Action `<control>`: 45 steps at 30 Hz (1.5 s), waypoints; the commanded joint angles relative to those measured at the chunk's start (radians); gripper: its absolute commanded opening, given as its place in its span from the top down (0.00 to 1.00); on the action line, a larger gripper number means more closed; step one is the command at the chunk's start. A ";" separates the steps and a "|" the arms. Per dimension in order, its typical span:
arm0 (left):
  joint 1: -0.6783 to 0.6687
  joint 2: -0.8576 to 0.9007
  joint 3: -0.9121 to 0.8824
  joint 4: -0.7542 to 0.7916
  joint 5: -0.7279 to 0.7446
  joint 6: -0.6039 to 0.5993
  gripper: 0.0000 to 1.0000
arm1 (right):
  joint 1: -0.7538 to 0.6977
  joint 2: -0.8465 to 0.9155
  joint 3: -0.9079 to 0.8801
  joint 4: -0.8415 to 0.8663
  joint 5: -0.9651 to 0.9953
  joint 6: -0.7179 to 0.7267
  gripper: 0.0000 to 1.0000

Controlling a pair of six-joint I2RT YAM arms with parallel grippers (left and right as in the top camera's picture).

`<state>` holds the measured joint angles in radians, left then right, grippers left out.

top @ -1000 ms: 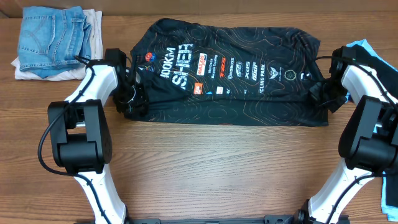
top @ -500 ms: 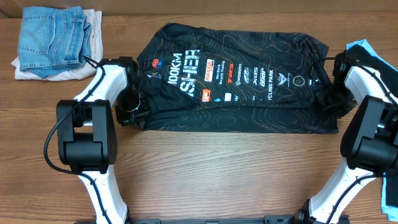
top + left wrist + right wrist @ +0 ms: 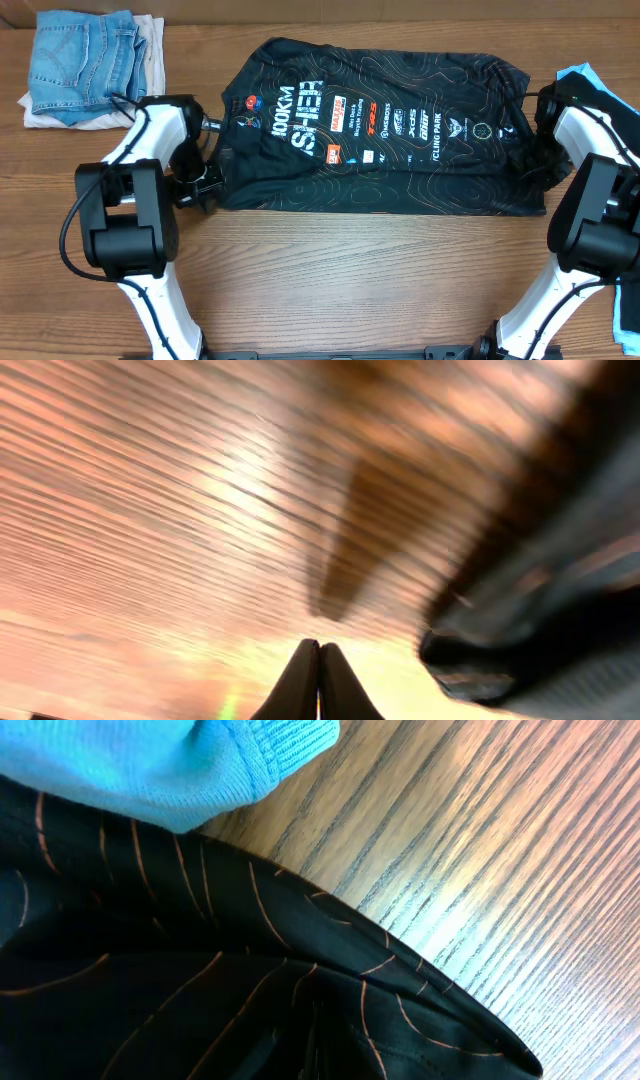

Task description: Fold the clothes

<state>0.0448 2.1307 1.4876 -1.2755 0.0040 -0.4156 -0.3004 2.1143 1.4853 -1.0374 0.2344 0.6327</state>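
Observation:
The black jersey [image 3: 400, 160] with white "100KM" lettering lies folded lengthwise across the middle of the table. My left gripper [image 3: 205, 188] is just off its left edge, shut and empty over bare wood. In the left wrist view its fingertips [image 3: 319, 652] are pressed together, and the jersey's edge [image 3: 540, 630] lies to the right, blurred. My right gripper [image 3: 530, 160] is at the jersey's right edge, shut on the fabric. In the right wrist view the fingers [image 3: 318, 1035] are buried in black cloth [image 3: 200, 970]. The light-blue garment [image 3: 583, 76] lies beside the right arm and also shows in the right wrist view [image 3: 150, 760].
Folded blue jeans [image 3: 85, 62] lie on a white cloth [image 3: 152, 40] at the back left. Both arm bases stand at the table's front corners. Bare wood [image 3: 360, 270] lies in front of the jersey.
Both arms first shifted the jersey to the right. The left gripper then let go of the left edge and moved left onto bare wood. The right gripper holds still.

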 commanded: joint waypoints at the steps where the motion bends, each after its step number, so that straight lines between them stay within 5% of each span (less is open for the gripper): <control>1: 0.000 -0.020 0.010 0.017 -0.090 -0.051 0.96 | -0.014 0.041 -0.025 0.008 0.020 0.008 0.96; 8: -0.050 -0.186 0.040 0.146 -0.073 0.066 0.95 | -0.014 0.034 0.017 0.001 -0.056 -0.024 0.96; 11: -0.092 -0.237 0.067 0.256 -0.016 0.150 0.76 | -0.014 0.021 0.045 0.002 -0.123 -0.038 0.96; 13: -0.113 -0.241 0.078 0.324 -0.003 0.169 0.73 | -0.014 0.015 0.062 0.004 -0.149 -0.038 0.95; 26: -0.109 -0.071 0.079 0.582 0.031 0.214 0.87 | -0.014 0.014 0.075 0.017 -0.264 -0.113 0.91; 45: -0.095 0.068 0.079 0.560 0.037 0.221 0.93 | -0.004 0.014 0.074 0.002 -0.263 -0.113 0.96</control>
<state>-0.0586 2.1700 1.5650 -0.6945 0.0299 -0.2192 -0.3122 2.1189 1.5352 -1.0344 -0.0231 0.5228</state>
